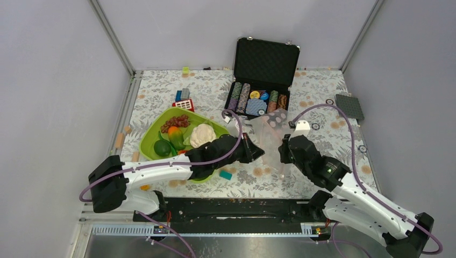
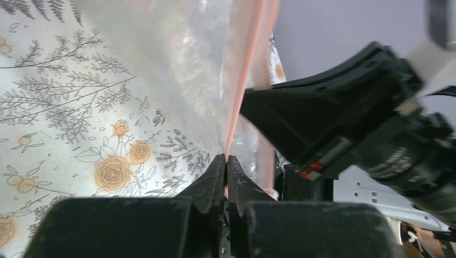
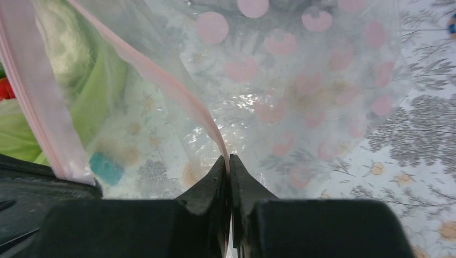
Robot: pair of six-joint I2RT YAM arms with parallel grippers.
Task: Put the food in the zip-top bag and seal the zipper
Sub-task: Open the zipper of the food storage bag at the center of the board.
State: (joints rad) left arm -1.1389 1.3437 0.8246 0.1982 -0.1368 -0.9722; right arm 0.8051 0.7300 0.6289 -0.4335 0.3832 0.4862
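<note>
From above, the clear zip-top bag [image 1: 271,130] stands up from the flowered desk [image 1: 322,105] between the two arms, just in front of an open black case of poker chips [image 1: 263,72]. The left claw [image 1: 259,152] meets the bag's left side and the right claw [image 1: 282,152] its right side. The food lies to the left of the bag in a lime-green tray [image 1: 146,144]: a white cauliflower [image 1: 201,134], purple-red grapes [image 1: 176,121], an orange fruit [image 1: 173,130] and a dark green fruit [image 1: 162,148]. A teal block [image 1: 226,174] sits on the desk just beside the tray's near rim.

In the left wrist view, the left claw's two fingers are pressed together, pinching the pale pink zipper [image 2: 244,80], which runs up and away from the tips with the crinkled film beside it.

In the right wrist view, the right claw is likewise pinched tight on the zipper. The bag's far wall carries pink dots, and the tray and the teal block show blurred through the film.
</note>
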